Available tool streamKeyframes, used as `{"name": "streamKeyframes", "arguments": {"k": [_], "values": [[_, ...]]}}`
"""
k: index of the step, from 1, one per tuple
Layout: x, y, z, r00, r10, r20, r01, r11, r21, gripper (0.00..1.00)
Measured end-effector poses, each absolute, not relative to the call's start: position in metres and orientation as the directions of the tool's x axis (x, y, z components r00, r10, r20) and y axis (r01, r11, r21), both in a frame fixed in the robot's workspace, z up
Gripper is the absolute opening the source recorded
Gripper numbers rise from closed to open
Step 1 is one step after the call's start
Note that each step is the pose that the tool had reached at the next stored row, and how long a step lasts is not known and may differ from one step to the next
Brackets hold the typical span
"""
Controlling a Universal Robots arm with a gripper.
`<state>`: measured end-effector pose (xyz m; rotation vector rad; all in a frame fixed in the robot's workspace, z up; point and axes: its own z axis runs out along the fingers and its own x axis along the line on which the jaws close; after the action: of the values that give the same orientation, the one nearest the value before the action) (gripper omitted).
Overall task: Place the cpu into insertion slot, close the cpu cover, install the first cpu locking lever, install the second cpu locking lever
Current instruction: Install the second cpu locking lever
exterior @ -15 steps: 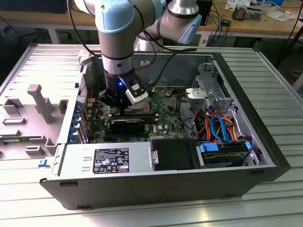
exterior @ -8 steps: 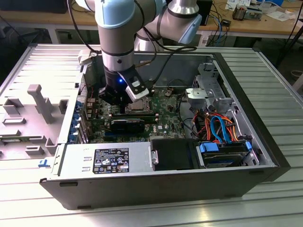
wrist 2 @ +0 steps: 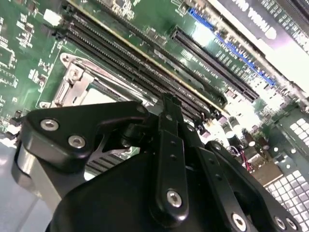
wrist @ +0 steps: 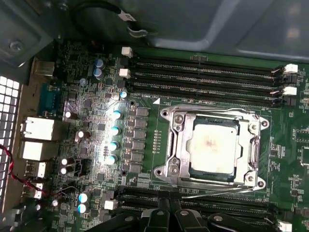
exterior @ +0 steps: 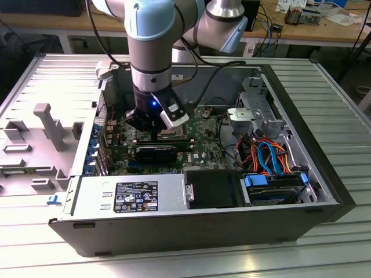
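Inside the insertion slot (wrist: pixel 212 150), under the cpu cover (wrist: pixel 175 145), the cpu (wrist: pixel 212 147)

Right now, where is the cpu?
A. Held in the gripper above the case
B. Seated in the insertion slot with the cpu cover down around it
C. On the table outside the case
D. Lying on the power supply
B: in the first wrist view the cpu sits in the insertion slot, with the cpu cover framing its metal top.

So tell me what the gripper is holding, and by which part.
Cannot be told: the gripper hangs over the motherboard. The cpu lies in the insertion slot, not held.
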<state>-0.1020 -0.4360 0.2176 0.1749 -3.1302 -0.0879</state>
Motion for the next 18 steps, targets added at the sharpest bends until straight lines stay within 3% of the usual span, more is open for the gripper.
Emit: {"name": "streamKeyframes", "arguments": {"k": [3,5,12,18], "values": [[-0.102,-0.437,0.218,-0.994,-0.111,-0.002,-0.111,0.989,0.096,0.11],[-0.102,-0.439,0.218,-0.994,-0.111,-0.009,-0.111,0.981,0.159,0.11],[-0.102,-0.451,0.218,-0.994,-0.11,-0.016,-0.111,0.97,0.216,0.11],[-0.102,-0.465,0.217,-0.994,-0.11,-0.017,-0.111,0.967,0.23,0.11]]}}
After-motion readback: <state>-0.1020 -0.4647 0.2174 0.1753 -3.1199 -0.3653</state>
